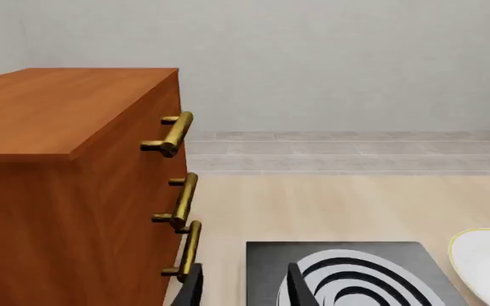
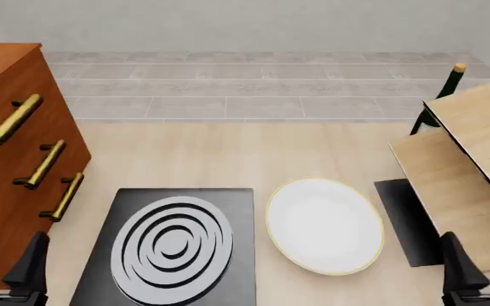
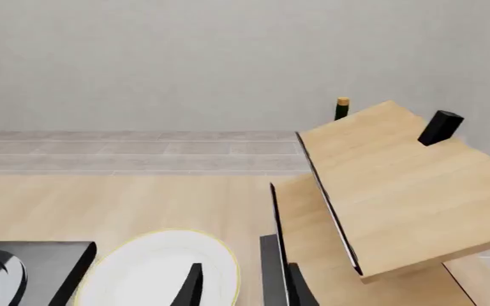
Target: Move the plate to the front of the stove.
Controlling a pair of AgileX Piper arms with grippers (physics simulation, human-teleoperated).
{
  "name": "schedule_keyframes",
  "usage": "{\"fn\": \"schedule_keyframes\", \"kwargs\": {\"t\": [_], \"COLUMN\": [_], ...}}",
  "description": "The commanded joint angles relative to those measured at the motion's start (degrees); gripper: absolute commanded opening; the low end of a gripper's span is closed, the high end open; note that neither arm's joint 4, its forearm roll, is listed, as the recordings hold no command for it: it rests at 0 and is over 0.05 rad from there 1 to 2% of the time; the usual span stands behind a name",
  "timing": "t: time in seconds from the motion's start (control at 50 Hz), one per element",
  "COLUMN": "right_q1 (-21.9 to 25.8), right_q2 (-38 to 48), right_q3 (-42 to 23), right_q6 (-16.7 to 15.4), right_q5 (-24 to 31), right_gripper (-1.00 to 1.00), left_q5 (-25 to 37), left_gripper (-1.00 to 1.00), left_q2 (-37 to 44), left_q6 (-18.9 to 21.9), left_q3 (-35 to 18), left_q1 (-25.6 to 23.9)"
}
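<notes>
White gold-rimmed plate (image 2: 324, 225) lying flat just right of black square stove (image 2: 170, 245), grey spiral burner, close together

The plate (image 2: 325, 225) lies on the counter (image 2: 228, 153) just right of the stove (image 2: 170, 245); a cabinet (image 2: 11, 159) stands left of the stove.

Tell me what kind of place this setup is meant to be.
Probably a simulated kitchen counter. A black stove with one spiral burner lies on the light wood table, a white plate with a gold rim sits beside it, and a wooden drawer cabinet with brass handles stands at the left.
</notes>
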Motion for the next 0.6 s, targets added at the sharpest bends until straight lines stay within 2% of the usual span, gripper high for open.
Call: {"fn": "schedule_keyframes", "kwargs": {"t": [0.02, 0.18, 0.46, 0.48, 0.5, 0.52, 0.6], "right_q1": [0.41, 1.03, 1.83, 2.1, 2.87, 2.55, 2.3], "right_q2": [1.29, 3.17, 5.28, 5.59, 12.04, 13.08, 17.35], "right_q3": [-0.13, -0.08, -1.8, -2.45, -7.97, -8.8, -13.97], "right_q6": [-0.01, -0.24, 0.1, 0.6, 3.5, 4.96, 7.43], "right_q5": [-0.95, -2.81, -2.58, -2.23, 0.88, 1.43, 6.66], "right_gripper": [1.0, 1.0, 1.0, 1.0, 1.0, 1.0, 1.0], "left_q5": [-0.12, -0.09, -0.09, -0.09, -0.09, -0.09, -0.08], "left_gripper": [1.0, 1.0, 1.0, 1.0, 1.0, 1.0, 1.0], "left_q2": [0.32, 0.28, 0.28, 0.28, 0.28, 0.27, 0.28], "left_q6": [0.0, -0.01, 0.0, 0.0, -0.01, -0.01, 0.0], "left_q3": [-0.16, -0.14, -0.14, -0.14, -0.14, -0.14, -0.14], "left_q1": [0.0, -0.01, -0.01, 0.0, 0.01, 0.01, 0.02]}}
